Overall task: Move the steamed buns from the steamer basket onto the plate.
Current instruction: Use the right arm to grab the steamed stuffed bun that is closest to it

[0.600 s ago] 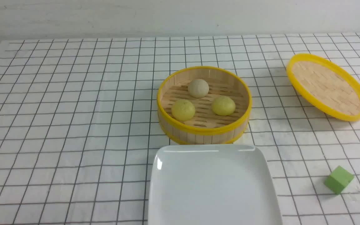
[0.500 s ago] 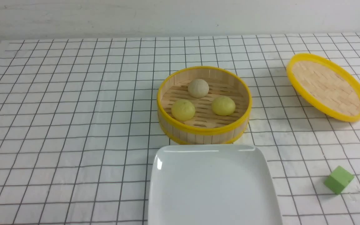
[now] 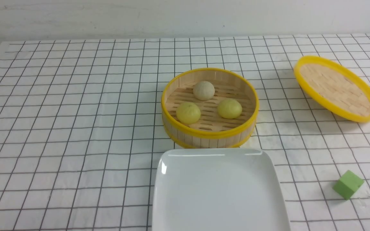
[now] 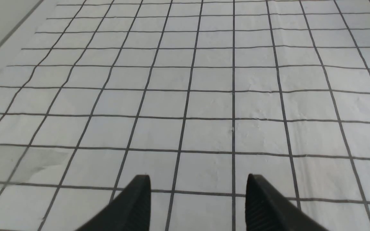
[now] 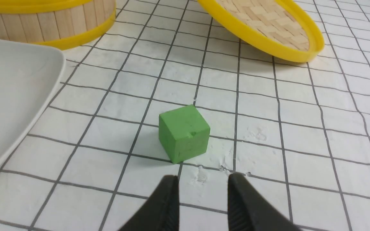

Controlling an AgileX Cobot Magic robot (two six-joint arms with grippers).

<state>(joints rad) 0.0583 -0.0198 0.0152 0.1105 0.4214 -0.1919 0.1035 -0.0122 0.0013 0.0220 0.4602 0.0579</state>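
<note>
As steamer basket (image 3: 204, 136) stands upright, mouth up | steamed buns (image 3: 188, 113) inside

Your white, grid-lined table (image 3: 59, 128) carries four things: the basket (image 3: 204, 141) at centre, the plate (image 3: 217, 192) just in front of it, the lid (image 3: 337, 88) tilted at far right, the green cube (image 3: 348, 184) near right.

Three steamed buns (image 3: 188, 113) inside upright steamer basket (image 3: 209, 133), white plate (image 3: 218, 192) just beside
</note>
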